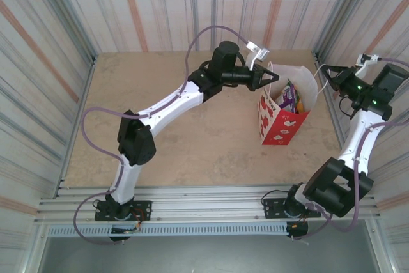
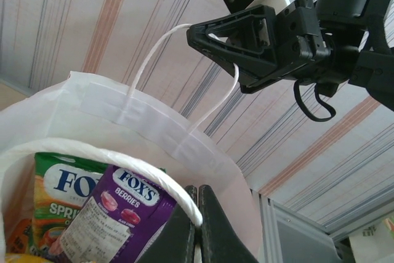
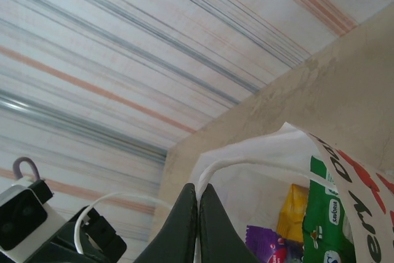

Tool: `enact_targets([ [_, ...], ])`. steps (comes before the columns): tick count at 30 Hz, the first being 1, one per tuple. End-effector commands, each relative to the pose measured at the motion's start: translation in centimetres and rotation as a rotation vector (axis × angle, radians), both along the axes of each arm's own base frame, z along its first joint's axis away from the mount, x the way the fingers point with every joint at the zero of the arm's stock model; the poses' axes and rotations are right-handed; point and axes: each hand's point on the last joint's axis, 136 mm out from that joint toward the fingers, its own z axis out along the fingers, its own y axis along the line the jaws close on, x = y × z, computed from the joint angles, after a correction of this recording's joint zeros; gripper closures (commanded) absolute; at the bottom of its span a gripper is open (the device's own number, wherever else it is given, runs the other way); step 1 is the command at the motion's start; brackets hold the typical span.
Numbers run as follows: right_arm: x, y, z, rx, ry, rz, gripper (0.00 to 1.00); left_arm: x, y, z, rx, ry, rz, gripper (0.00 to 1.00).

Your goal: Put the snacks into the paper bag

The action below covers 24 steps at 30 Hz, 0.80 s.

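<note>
The paper bag (image 1: 282, 118), red below with white heart marks, stands upright at the right of the table. Inside it lie snack packets (image 1: 291, 98): a purple FOX'S packet (image 2: 117, 217), a green FOX'S one (image 2: 61, 192) and a yellow one (image 3: 292, 210). My left gripper (image 1: 276, 77) hangs over the bag's left rim, shut on a white cord handle (image 2: 154, 180). My right gripper (image 1: 327, 76) is at the bag's right rim, shut on the other cord handle (image 3: 258, 163). In the left wrist view the right gripper (image 2: 200, 32) holds its cord above the far rim.
Striped walls close in the table (image 1: 192, 132) on three sides, and the right wall is close behind the right arm. A metal rail runs along the near edge (image 1: 204, 199). Bare tabletop lies left of and in front of the bag.
</note>
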Motion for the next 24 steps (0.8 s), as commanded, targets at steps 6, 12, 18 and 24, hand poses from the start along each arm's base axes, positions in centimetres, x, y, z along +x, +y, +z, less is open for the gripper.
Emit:
enact_targets([
  [6, -0.7, 4.6, 6.2, -0.103, -0.13, 0.02, 1.0, -0.6, 5.8, 6.5, -0.002, -0.146, 0.067, 1.0],
  [12, 0.7, 9.2, 6.7, -0.138, -0.152, 0.069, 1.0, 0.1, 10.8, 7.2, 0.044, -0.166, 0.153, 1.0],
  [18, 2.4, 14.1, 6.5, -0.165, -0.167, 0.118, 1.0, 0.7, 16.5, 7.3, 0.09, -0.172, 0.25, 1.0],
  [24, 3.4, 19.0, 6.3, -0.192, -0.19, 0.174, 1.0, 1.3, 21.9, 6.2, 0.146, -0.152, 0.344, 1.0],
])
